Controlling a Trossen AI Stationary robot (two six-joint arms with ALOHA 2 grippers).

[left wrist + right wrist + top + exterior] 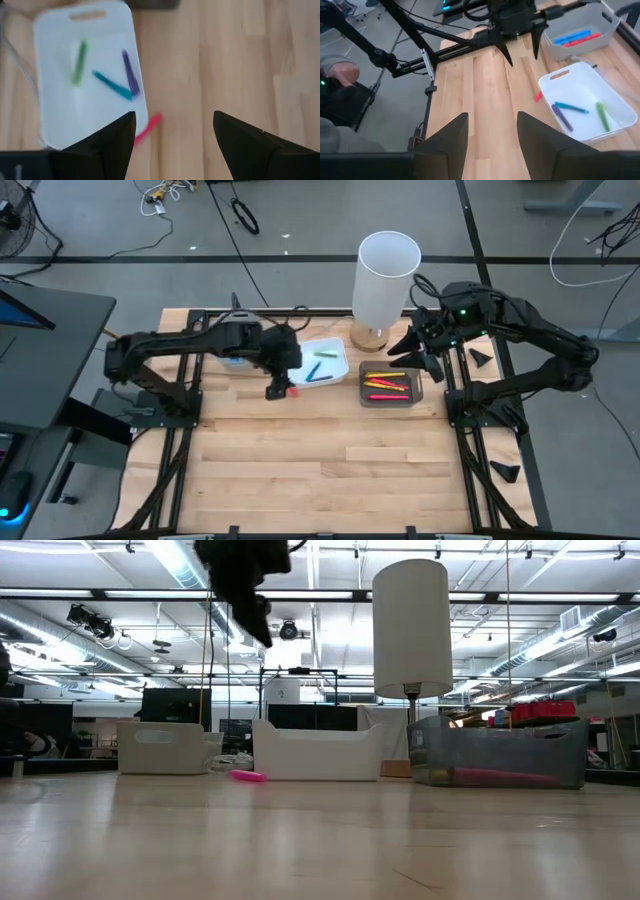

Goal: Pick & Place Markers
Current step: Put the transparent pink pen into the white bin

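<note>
A short pink plastic marker [149, 127] lies on the wooden table just beside the white rectangular tray [55, 75]; my left gripper [172, 137] hovers above, fingers spread. I should centre, then descend squarely

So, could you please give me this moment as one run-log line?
left gripper: open, above pink marker on table beside white tray | right gripper: open, waiting | dark tray: red, yellow markers
</note>
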